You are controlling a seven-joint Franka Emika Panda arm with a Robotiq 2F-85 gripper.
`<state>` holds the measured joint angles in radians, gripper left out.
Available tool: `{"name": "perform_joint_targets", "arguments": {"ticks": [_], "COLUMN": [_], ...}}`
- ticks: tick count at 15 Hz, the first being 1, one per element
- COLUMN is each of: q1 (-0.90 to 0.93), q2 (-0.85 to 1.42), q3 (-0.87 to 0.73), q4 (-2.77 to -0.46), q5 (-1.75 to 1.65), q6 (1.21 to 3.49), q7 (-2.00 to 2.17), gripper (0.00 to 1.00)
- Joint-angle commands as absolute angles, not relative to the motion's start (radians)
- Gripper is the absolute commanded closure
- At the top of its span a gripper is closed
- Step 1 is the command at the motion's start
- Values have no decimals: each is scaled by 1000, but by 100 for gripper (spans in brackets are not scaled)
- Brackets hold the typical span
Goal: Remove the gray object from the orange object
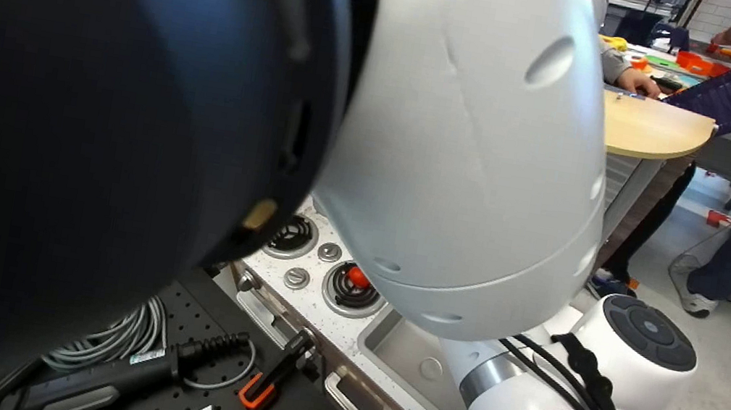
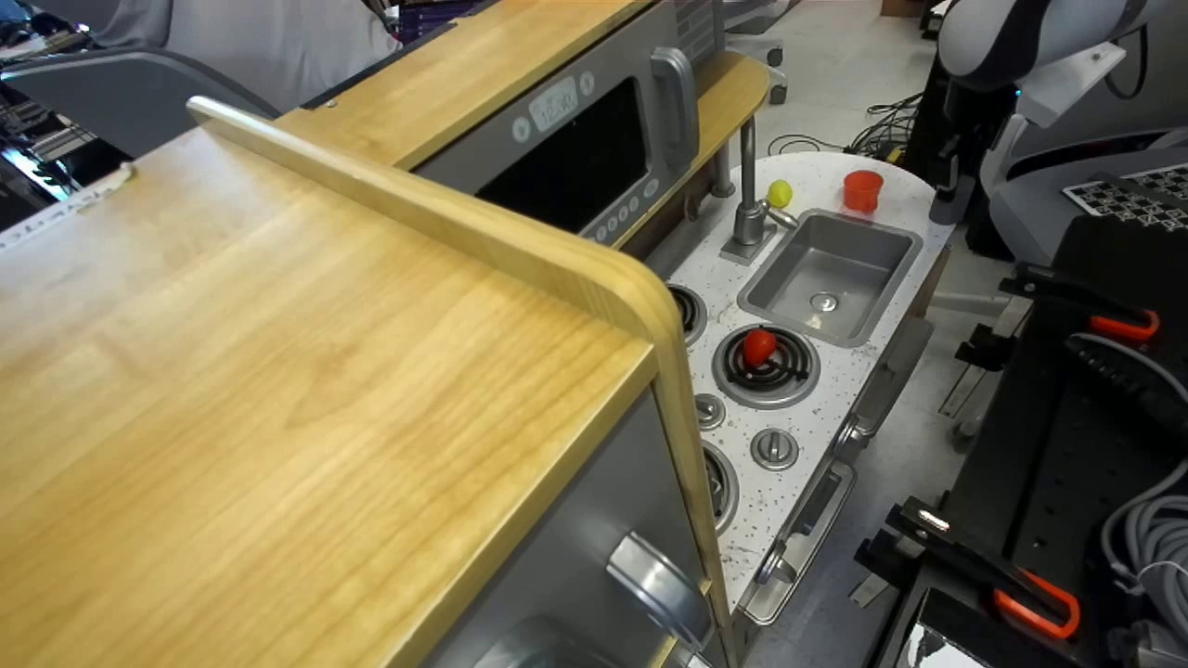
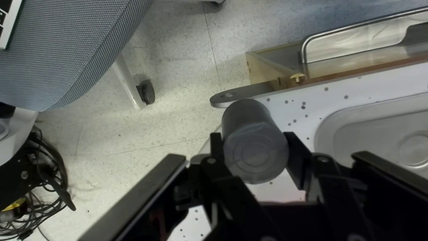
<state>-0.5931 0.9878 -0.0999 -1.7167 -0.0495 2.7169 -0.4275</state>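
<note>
Arm [image 1: 463,147] Blocks the View

In an exterior view it is cut off at the left, blurs to black there, and hides some of the sink [image 1: 405,347]. In an exterior view the cabinet [image 2: 325,390] covers parts of two burners [image 2: 721,484]; the microwave label [image 2: 555,102] is too small to read. In the wrist view the claw [image 3: 254,144] runs off the bottom, the gray cylinder [image 3: 255,155] is blurred, and a red patch [image 3: 294,195] is too faint to name.

Microwave [image 2: 577,147]: pale display panel [image 2: 554,104], characters illegible. Black corded device [image 1: 118,380]: pale label [image 1: 148,356], print too small. No text readable in any view.
</note>
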Motion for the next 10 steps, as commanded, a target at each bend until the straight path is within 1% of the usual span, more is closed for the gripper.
{"name": "perform_joint_targets", "arguments": {"ticks": [1, 7, 8, 9, 10], "q1": [-598, -598, -593, -590, -589], "q2": [1036, 1052, 1055, 1058, 1058], "q3": [-73, -32, -37, -43, -46], "q4": [-1643, -1594, -1588, -1582, -1577], "q5": [-39, -30, -32, -33, -33], "q6": [2702, 2663, 2654, 2647, 2637], "q7": [-415, -422, -417, -412, -410], "gripper": [77, 77, 59, 27, 27]}}
